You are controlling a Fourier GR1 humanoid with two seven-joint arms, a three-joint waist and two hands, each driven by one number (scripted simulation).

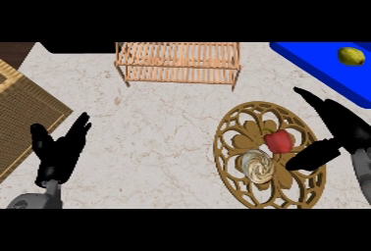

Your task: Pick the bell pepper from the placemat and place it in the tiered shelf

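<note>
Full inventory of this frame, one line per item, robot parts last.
bell pepper: 1, red, on the placemat, right of its middle, next to the right hand's thumb
round pale thing: 1, cream, on the placemat, below and left of the pepper; cannot tell what it is
placemat: 1, round, golden brown openwork, right half of the counter
tiered shelf: 1, light wood slats, far edge, centre
lemon: 1, yellow, on the blue mat
blue mat: 1, blue, top right corner
woven mat: 1, brown, left edge
counter: 1, pale marble
left hand: 1, black, open, lower left, resting
right hand: 1, black, open, around the placemat's right edge, beside the pepper
</note>
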